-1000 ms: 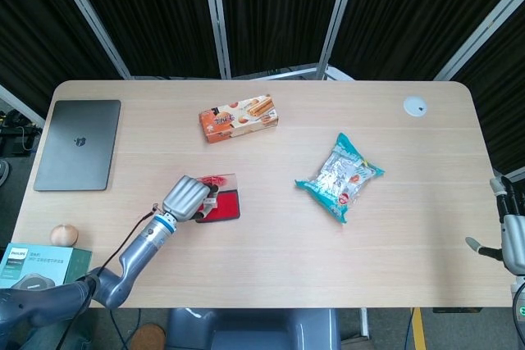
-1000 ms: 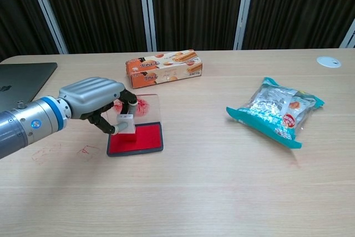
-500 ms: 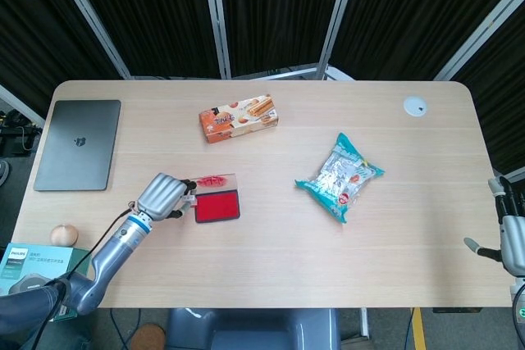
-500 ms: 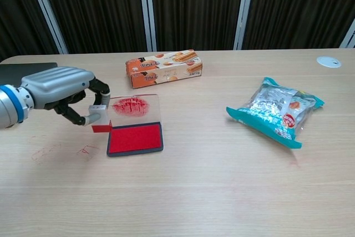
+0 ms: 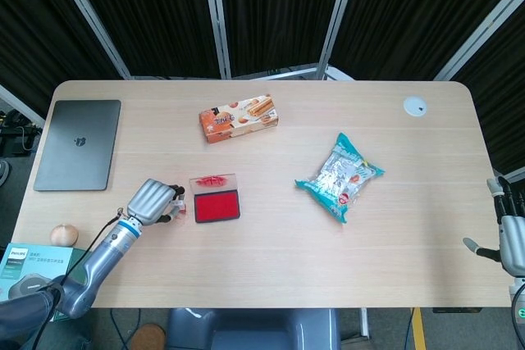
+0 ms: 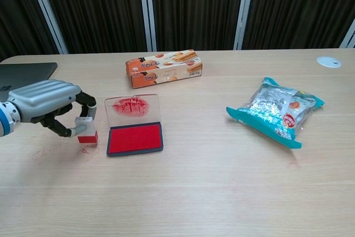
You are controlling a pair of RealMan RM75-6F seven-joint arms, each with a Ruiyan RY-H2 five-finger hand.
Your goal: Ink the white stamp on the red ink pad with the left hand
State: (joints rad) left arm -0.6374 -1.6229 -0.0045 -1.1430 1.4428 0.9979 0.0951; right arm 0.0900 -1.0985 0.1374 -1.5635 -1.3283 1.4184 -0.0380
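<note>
At left of centre the left hand (image 6: 47,106) is pinching one white stamp (image 6: 86,130) (red-faced) on the table (image 6: 222,181) just left of one red ink pad (image 6: 135,138), while the right hand (image 5: 510,239) is sitting at the right edge, its fingers wide open.

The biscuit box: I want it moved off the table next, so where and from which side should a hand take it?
Grip the biscuit box across its two long faces, near the middle, coming from above. It lies flat with its long side across the table, nothing touches it, and the short span front to back looks narrow enough for the fingers to close over.
</note>
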